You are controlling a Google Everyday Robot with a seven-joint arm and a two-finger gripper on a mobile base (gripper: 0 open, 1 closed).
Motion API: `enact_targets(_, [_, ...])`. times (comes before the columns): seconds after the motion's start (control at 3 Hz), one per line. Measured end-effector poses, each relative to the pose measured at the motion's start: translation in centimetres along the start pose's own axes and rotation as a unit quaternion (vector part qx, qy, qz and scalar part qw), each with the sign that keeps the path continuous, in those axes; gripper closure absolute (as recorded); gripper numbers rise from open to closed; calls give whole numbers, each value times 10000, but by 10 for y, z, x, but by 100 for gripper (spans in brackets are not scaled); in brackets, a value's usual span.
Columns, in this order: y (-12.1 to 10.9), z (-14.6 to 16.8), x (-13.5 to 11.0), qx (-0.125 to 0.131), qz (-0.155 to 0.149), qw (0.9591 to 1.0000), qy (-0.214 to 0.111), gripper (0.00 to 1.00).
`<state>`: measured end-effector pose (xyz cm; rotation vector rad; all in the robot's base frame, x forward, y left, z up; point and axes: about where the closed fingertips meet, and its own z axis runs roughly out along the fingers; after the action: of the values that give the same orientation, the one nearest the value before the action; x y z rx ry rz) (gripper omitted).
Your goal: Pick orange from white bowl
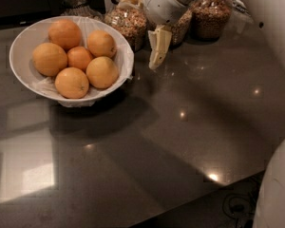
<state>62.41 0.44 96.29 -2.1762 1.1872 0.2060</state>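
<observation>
The white bowl [23, 38] with a crinkled liner stands at the far left of the dark counter. It holds several pale oranges; the nearest to the arm is at the bowl's right side [102, 72], another lies behind it [101, 43]. A smaller, deeper orange fruit [80, 57] sits in the middle. My gripper [157, 53] hangs pointing down just right of the bowl's rim, above the counter and in front of the jars. It holds nothing and touches no fruit.
Glass jars of grain [127, 20] [210, 15] stand along the back edge behind the gripper. White robot body parts fill the right edge [275, 23] and the lower right corner [278, 194]. The counter's front edge runs along the lower right.
</observation>
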Motion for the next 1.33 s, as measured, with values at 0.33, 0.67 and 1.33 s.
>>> enact_targets(0.33, [0,0,0,0,0,10000,0,0])
enact_targets(0.67, [-12,6,4,9,-52,10000,-55,0])
enact_targets(1.33, [-45,15,23,-141,197,9997,-85,0])
